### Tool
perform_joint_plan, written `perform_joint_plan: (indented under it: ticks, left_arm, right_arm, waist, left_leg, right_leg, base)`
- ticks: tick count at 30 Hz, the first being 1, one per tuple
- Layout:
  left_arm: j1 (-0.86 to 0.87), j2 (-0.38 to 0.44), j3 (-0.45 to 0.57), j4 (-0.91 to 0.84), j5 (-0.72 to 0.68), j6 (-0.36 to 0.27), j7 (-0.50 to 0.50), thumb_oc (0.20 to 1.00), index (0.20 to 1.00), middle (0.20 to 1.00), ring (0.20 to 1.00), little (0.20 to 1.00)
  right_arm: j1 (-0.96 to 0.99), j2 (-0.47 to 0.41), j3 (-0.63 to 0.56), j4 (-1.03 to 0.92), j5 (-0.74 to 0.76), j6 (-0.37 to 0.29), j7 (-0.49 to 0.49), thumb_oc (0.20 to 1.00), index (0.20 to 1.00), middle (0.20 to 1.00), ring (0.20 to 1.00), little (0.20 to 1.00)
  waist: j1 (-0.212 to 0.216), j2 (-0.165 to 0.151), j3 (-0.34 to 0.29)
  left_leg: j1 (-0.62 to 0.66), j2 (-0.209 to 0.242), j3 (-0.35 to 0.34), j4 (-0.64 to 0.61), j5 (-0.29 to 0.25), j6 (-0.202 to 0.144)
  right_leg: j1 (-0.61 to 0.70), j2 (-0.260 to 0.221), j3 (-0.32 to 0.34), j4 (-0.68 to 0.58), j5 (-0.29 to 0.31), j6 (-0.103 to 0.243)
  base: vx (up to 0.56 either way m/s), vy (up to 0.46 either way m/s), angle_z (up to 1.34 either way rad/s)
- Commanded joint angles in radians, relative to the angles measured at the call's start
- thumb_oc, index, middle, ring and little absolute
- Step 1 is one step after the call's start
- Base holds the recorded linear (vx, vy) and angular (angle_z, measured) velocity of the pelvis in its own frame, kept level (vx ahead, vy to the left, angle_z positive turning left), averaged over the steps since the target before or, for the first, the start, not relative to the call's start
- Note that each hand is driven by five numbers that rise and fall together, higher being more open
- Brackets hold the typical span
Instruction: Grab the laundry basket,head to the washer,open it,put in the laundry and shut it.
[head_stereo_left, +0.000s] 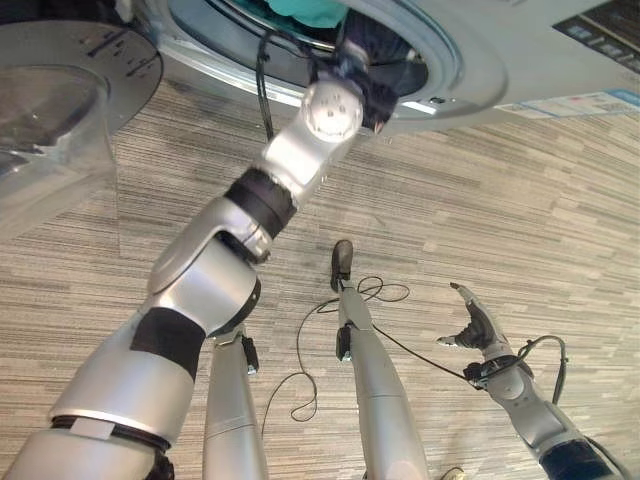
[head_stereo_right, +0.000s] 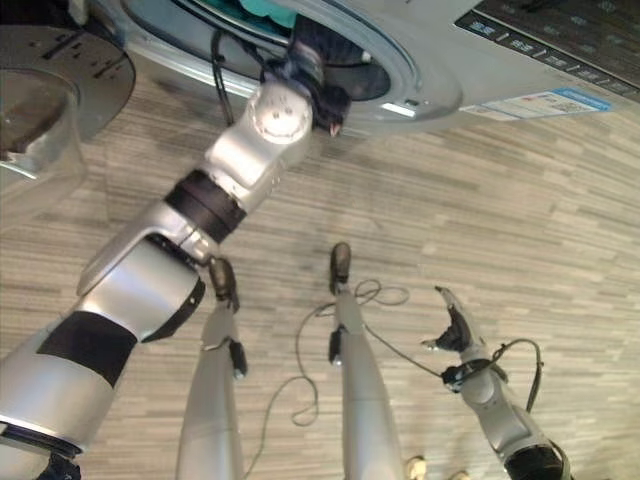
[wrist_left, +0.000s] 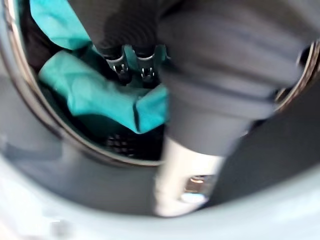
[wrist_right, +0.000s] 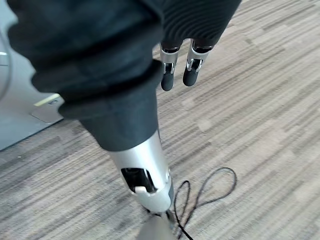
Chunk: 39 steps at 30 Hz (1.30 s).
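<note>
The washer's round opening (head_stereo_left: 470, 80) stands open, with teal laundry (wrist_left: 95, 95) lying inside the drum on a dark item. My left arm reaches up into the opening. My left hand (head_stereo_left: 372, 55) is just inside the rim, and its fingers (wrist_left: 121, 70) hang relaxed above the teal cloth without gripping it. Low on the right, over the floor, my right hand (head_stereo_left: 478, 325) is open with spread fingers (wrist_right: 167, 75) and holds nothing.
The washer's glass door (head_stereo_left: 50, 110) is swung open at the left, close beside my left arm. The washer's dark control panel (head_stereo_left: 600, 30) is at the upper right. Striped grey-brown floor (head_stereo_left: 520, 200) stretches below the washer.
</note>
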Motion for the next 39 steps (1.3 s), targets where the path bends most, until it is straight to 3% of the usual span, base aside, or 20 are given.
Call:
perform_joint_plan:
  ticks: [1, 6, 7, 8, 10, 11, 12, 13, 14, 15, 19, 22, 25, 30, 35, 39]
  left_arm:
    - [-0.018, -0.158, -0.005, 0.032, 0.102, -0.016, -0.093, 1.000, 1.000, 1.000, 1.000, 1.000]
    - [0.165, -0.174, 0.061, 0.042, -0.038, -0.039, -0.088, 1.000, 1.000, 1.000, 1.000, 1.000]
    - [0.362, -0.090, 0.060, -0.049, -0.086, -0.040, -0.132, 1.000, 1.000, 1.000, 1.000, 1.000]
    - [0.367, -0.087, 0.059, -0.053, -0.086, -0.039, -0.131, 1.000, 1.000, 1.000, 1.000, 1.000]
    - [0.509, -0.027, 0.055, -0.138, -0.249, -0.044, -0.193, 1.000, 1.000, 1.000, 1.000, 1.000]
    - [0.554, 0.017, 0.033, -0.199, -0.318, -0.048, -0.224, 1.000, 1.000, 1.000, 1.000, 1.000]
    - [0.674, 0.186, -0.011, -0.367, -0.390, -0.050, -0.265, 1.000, 1.000, 1.000, 1.000, 1.000]
    - [0.678, 0.191, -0.012, -0.373, -0.391, -0.047, -0.264, 1.000, 1.000, 1.000, 1.000, 1.000]
    - [0.736, 0.260, -0.028, -0.442, -0.424, -0.048, -0.275, 1.000, 1.000, 1.000, 1.000, 1.000]
    - [0.840, 0.378, -0.051, -0.558, -0.464, -0.042, -0.313, 1.000, 1.000, 1.000, 1.000, 1.000]
    - [1.033, 0.531, -0.023, -0.633, -0.450, -0.023, -0.359, 1.000, 1.000, 1.000, 1.000, 1.000]
    - [1.121, 0.544, 0.018, -0.629, -0.397, -0.008, -0.364, 1.000, 1.000, 1.000, 1.000, 1.000]
    - [1.217, 0.474, 0.061, -0.568, -0.392, -0.008, -0.356, 1.000, 1.000, 1.000, 1.000, 1.000]
    - [1.305, 0.395, 0.178, -0.486, -0.227, 0.003, -0.343, 1.000, 1.000, 1.000, 1.000, 1.000]
    - [1.321, 0.335, 0.223, -0.434, -0.185, -0.001, -0.326, 1.000, 1.000, 1.000, 1.000, 1.000]
    - [1.339, 0.334, 0.237, -0.485, -0.199, -0.008, -0.310, 1.000, 1.000, 1.000, 1.000, 1.000]
  right_arm:
    - [0.043, -0.045, -0.049, 0.047, -0.001, 0.018, -0.017, 1.000, 1.000, 1.000, 1.000, 1.000]
    - [0.032, -0.003, -0.029, 0.110, 0.049, 0.035, -0.010, 1.000, 1.000, 1.000, 1.000, 1.000]
    - [0.030, 0.006, -0.019, 0.143, 0.054, 0.058, 0.009, 1.000, 1.000, 1.000, 1.000, 1.000]
    - [0.032, 0.007, -0.017, 0.142, 0.054, 0.058, 0.009, 1.000, 1.000, 1.000, 1.000, 1.000]
    - [0.045, 0.008, -0.015, 0.134, 0.066, 0.072, 0.026, 1.000, 1.000, 1.000, 1.000, 1.000]
    - [0.047, 0.004, -0.015, 0.132, 0.076, 0.074, 0.033, 1.000, 1.000, 1.000, 1.000, 1.000]
    - [0.081, -0.029, -0.027, 0.102, 0.074, 0.073, 0.051, 1.000, 1.000, 1.000, 1.000, 1.000]
    - [0.083, -0.027, -0.026, 0.100, 0.073, 0.074, 0.051, 1.000, 1.000, 1.000, 1.000, 1.000]
    - [0.091, -0.039, -0.029, 0.097, 0.071, 0.074, 0.057, 1.000, 1.000, 1.000, 1.000, 1.000]
    - [0.095, -0.053, -0.017, 0.116, 0.054, 0.072, 0.063, 1.000, 1.000, 1.000, 1.000, 1.000]
    - [0.073, -0.053, 0.015, 0.181, 0.048, 0.047, 0.083, 1.000, 1.000, 1.000, 1.000, 1.000]
    - [0.040, -0.042, 0.039, 0.271, 0.048, 0.026, 0.079, 1.000, 1.000, 1.000, 1.000, 1.000]
    - [0.000, 0.038, 0.109, 0.406, 0.042, 0.029, 0.069, 1.000, 1.000, 1.000, 1.000, 1.000]
    - [-0.022, 0.123, 0.126, 0.569, 0.046, 0.024, 0.092, 1.000, 1.000, 1.000, 1.000, 1.000]
    - [-0.011, 0.163, 0.136, 0.603, 0.037, 0.022, 0.099, 1.000, 1.000, 1.000, 1.000, 1.000]
    - [-0.036, 0.182, 0.135, 0.586, 0.041, 0.025, 0.075, 1.000, 1.000, 1.000, 1.000, 1.000]
  waist:
    - [-0.045, 0.042, -0.015]
    - [-0.029, 0.038, -0.009]
    - [-0.003, 0.044, -0.002]
    - [-0.004, 0.041, -0.001]
    - [0.005, 0.036, 0.001]
    - [0.011, 0.036, 0.002]
    - [0.032, 0.037, 0.011]
    - [0.031, 0.035, 0.010]
    - [0.040, 0.037, 0.014]
    - [0.057, 0.044, 0.020]
    - [0.081, 0.045, 0.015]
    - [0.093, 0.045, 0.007]
    - [0.115, 0.053, -0.004]
    - [0.148, 0.073, -0.033]
    - [0.161, 0.078, -0.035]
    - [0.175, 0.080, -0.009]
  left_leg:
    - [0.032, -0.028, 0.005, -0.096, -0.012, 0.080]
    - [0.093, -0.032, 0.008, -0.108, -0.005, 0.080]
    - [0.157, -0.028, 0.009, -0.121, 0.003, 0.076]
    - [0.161, -0.029, 0.009, -0.123, 0.003, 0.075]
    - [0.208, -0.027, 0.015, -0.132, 0.006, 0.073]
    - [0.222, -0.025, 0.013, -0.132, 0.007, 0.073]
    - [0.247, -0.024, 0.013, -0.129, 0.006, 0.075]
    - [0.250, -0.024, 0.013, -0.130, 0.006, 0.074]
    - [0.262, -0.023, 0.013, -0.127, 0.005, 0.074]
    - [0.279, -0.020, 0.010, -0.122, 0.005, 0.073]
    - [0.333, -0.018, 0.005, -0.121, 0.003, 0.071]
    - [0.364, -0.017, 0.004, -0.122, -0.002, 0.072]
    - [0.449, -0.015, 0.001, -0.135, -0.004, 0.071]
    - [0.621, -0.020, -0.025, -0.194, 0.003, 0.069]
    - [0.684, -0.022, -0.037, -0.219, 0.000, 0.075]
    - [0.651, -0.030, -0.049, -0.203, 0.004, 0.084]
  right_leg:
    - [0.150, 0.084, -0.031, 0.029, -0.182, -0.010]
    - [0.200, 0.079, -0.038, 0.023, -0.168, -0.010]
    - [0.255, 0.073, -0.050, 0.021, -0.167, -0.010]
    - [0.259, 0.073, -0.050, 0.020, -0.167, -0.010]
    - [0.303, 0.072, -0.058, 0.019, -0.163, -0.009]
    - [0.316, 0.071, -0.062, 0.021, -0.161, -0.008]
    - [0.341, 0.066, -0.071, 0.028, -0.163, -0.008]
    - [0.343, 0.066, -0.071, 0.027, -0.163, -0.008]
    - [0.352, 0.064, -0.076, 0.034, -0.167, -0.009]
    - [0.371, 0.063, -0.081, 0.044, -0.176, -0.014]
    - [0.419, 0.064, -0.088, 0.060, -0.198, -0.027]
    - [0.450, 0.063, -0.095, 0.065, -0.206, -0.028]
    - [0.519, 0.064, -0.100, 0.080, -0.224, -0.031]
    - [0.669, 0.057, -0.132, 0.086, -0.249, -0.029]
    - [0.729, 0.053, -0.158, 0.077, -0.254, -0.022]
    - [0.708, 0.054, -0.167, 0.094, -0.269, -0.032]
  base:
    - [-0.04, 0.019, 0.00]
    - [-0.01, 0.001, 0.00]
    - [0.01, 0.018, -0.03]
    - [0.01, 0.045, -0.07]
    - [0.00, 0.041, -0.07]
    - [0.01, -0.007, -0.06]
    - [0.01, -0.021, -0.08]
    - [0.02, -0.033, -0.07]
    - [0.02, -0.011, 0.03]
    - [0.04, -0.009, 0.06]
    - [0.03, 0.005, 0.02]
    - [0.04, 0.012, 0.04]
    - [0.08, 0.038, 0.13]
    - [0.12, 0.036, 0.13]
    - [0.07, 0.025, 0.18]
    - [-0.03, 0.015, 0.04]
